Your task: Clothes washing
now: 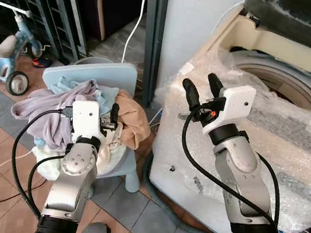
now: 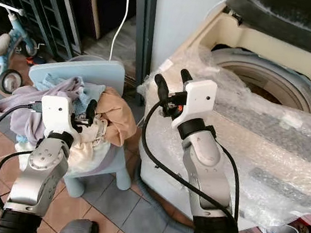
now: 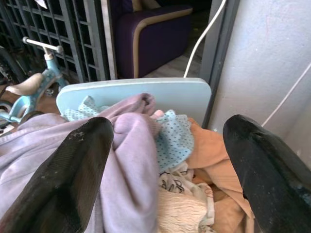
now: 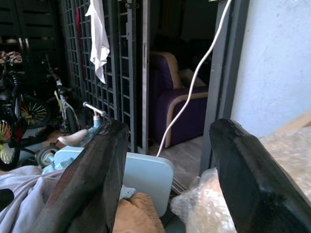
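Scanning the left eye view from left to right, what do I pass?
Tricycle → pile of clothes on the blue chair, with the left gripper over it → right gripper, open → bubble-wrapped washing machine.

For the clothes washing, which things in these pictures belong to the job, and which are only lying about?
Belong to the job:
- heap of lilac, dotted blue and tan clothes on the pale blue plastic child's chair
- cream top-loading washing machine wrapped in bubble wrap, lid open
- left hand, open above the heap
- right hand, open, raised

Only lying about:
- light blue child's tricycle
- white cable
- purple armchair
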`<state>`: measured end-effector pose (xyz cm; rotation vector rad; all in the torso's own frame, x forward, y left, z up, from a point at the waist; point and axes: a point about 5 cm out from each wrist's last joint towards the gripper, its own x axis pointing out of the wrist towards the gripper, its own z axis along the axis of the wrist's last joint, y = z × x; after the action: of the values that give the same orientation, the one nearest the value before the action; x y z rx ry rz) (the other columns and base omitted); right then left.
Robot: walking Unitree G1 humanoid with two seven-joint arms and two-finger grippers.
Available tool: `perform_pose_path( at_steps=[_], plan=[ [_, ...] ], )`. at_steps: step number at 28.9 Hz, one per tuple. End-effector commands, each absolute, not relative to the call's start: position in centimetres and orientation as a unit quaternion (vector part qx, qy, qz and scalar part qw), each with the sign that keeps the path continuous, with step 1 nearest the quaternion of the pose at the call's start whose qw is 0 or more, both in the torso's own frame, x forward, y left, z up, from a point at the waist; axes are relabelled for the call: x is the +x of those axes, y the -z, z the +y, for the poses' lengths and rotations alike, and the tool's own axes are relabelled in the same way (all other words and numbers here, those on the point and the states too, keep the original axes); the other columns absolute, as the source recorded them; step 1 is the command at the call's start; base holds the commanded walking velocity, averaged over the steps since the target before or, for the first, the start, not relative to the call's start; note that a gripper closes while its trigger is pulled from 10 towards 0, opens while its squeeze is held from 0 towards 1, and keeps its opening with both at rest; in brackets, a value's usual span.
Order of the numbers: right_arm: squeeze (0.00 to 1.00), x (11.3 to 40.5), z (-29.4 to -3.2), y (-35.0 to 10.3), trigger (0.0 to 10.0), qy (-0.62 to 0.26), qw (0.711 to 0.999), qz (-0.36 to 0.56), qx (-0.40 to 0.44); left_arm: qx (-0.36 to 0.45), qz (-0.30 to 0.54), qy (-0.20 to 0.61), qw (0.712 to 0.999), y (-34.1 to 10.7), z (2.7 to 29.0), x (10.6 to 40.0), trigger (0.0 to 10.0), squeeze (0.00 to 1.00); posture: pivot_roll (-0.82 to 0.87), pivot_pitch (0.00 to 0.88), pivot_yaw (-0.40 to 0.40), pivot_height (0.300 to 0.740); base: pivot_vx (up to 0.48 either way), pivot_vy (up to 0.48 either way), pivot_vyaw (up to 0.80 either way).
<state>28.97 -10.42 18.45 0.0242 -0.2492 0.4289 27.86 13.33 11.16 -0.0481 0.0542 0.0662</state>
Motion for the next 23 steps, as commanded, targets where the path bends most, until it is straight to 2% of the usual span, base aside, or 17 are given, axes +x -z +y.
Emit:
perform_pose_path(
  at_steps=[1, 10, 17, 20, 21, 23],
  plan=[
    [0.0, 28.5, -9.6, -18.7, 10.0, -0.229, 0.965, -0.125, 0.014, -0.026, 0.027, -0.049, 0.998, -11.3, 13.8, 27.8, 10.0, 0.0, 0.0, 0.082, 0.022, 0.74, 0.0, 0.48, 0.8],
    [0.0, 29.0, -10.6, -18.9, 10.0, -0.214, 0.969, -0.121, 0.006, -0.023, 0.023, -0.05, 0.998, -11.4, 13.8, 27.9, 10.0, 0.0, 0.0, 0.078, 0.023, 0.74, 0.0, 0.48, 0.78],
    [0.0, 28.9, -11.1, -17.1, 10.0, -0.198, 0.976, -0.085, -0.011, -0.017, 0.019, -0.052, 0.998, -11.6, 13.9, 28.0, 10.0, 0.0, 0.0, 0.079, 0.029, 0.74, 0.0, 0.074, 0.0],
    [0.0, 28.9, -11.5, -15.2, 10.0, -0.181, 0.982, -0.038, -0.039, -0.012, 0.013, -0.052, 0.999, -11.8, 14.0, 28.1, 10.0, 0.0, 0.0, 0.084, 0.035, 0.74, 0.0, 0.0, 0.0],
    [0.0, 29.1, -11.8, -13.4, 10.0, -0.165, 0.985, 0.012, -0.057, -0.005, 0.002, -0.054, 0.999, -12.2, 14.2, 28.3, 10.0, 0.0, 0.0, 0.1, 0.045, 0.74, 0.0, 0.0, 0.0],
    [0.0, 29.1, -12.0, -12.8, 10.0, -0.161, 0.984, 0.03, -0.065, -0.006, -0.003, -0.056, 0.998, -12.4, 14.3, 28.4, 10.0, 0.0, 0.0, 0.1, 0.045, 0.74, 0.0, 0.0, 0.0]
  ],
)
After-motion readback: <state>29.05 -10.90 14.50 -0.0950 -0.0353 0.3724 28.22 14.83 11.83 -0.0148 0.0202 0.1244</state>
